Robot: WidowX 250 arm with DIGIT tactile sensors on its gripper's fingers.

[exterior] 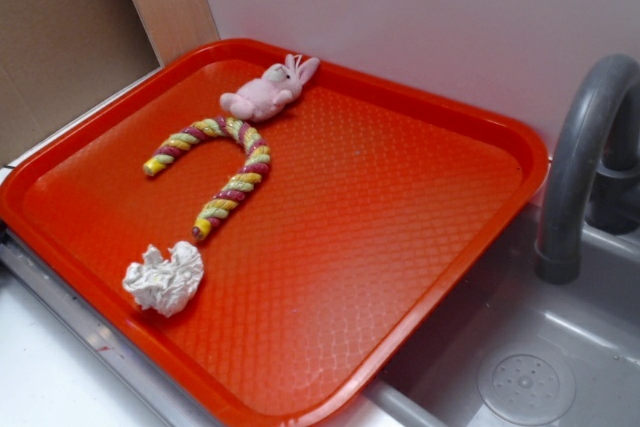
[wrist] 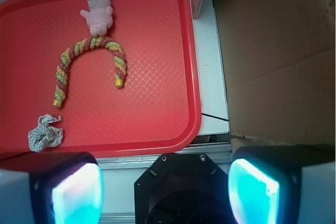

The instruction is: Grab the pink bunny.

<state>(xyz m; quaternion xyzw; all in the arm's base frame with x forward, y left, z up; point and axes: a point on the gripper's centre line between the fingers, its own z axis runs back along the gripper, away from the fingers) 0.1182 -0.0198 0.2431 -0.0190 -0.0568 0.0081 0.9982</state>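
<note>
Bunny (exterior: pixel 268 90) lies at far edge of red tray (exterior: pixel 420 207), ears toward the rim, feet touching bend of striped rope (exterior: pixel 222 169). White wad (exterior: pixel 166 279) near tray's front edge. Gripper (wrist: pixel 165 190) spread wide, empty, off the tray, well apart from bunny

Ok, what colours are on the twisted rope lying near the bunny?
Pink and yellow twisted stripes on the rope, clearest in the exterior view.

No readable txt, labels, brands or nos. anywhere (tray (exterior: pixel 420 277) surface just embossed pattern).
</note>
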